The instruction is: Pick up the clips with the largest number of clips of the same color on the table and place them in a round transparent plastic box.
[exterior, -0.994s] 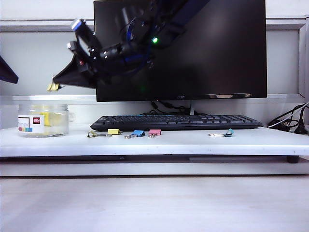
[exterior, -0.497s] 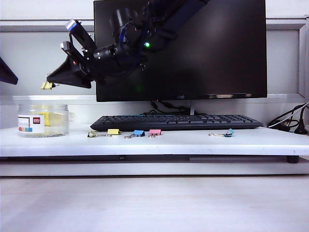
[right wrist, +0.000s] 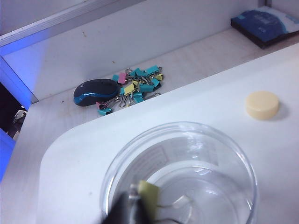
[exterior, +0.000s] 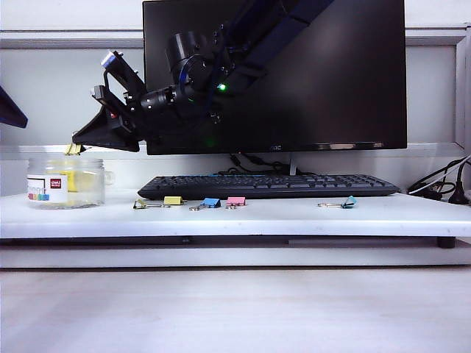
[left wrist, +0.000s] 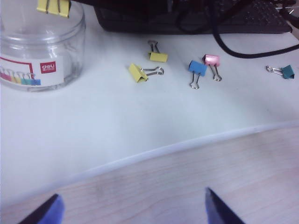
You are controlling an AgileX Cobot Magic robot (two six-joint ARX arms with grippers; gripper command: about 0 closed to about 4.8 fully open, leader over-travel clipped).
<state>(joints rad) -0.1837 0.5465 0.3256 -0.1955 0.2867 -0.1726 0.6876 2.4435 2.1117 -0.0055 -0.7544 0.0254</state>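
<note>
The right gripper [exterior: 76, 146] is pinching a yellow clip [right wrist: 148, 194] over the round transparent plastic box [exterior: 66, 182] at the table's [exterior: 294, 217] left end; release seems next. The left gripper [left wrist: 131, 210] is hanging wide and empty.

White desk [exterior: 294, 217] carries the clear box [exterior: 65, 182] at its left end. In a loose row before the keyboard [exterior: 268, 185] lie two yellow clips [left wrist: 148, 64], a blue clip [exterior: 210, 203], a pink clip [exterior: 235, 201], and a teal clip [exterior: 348, 201] off right. Cream lid [right wrist: 262, 104] beside the box.
</note>
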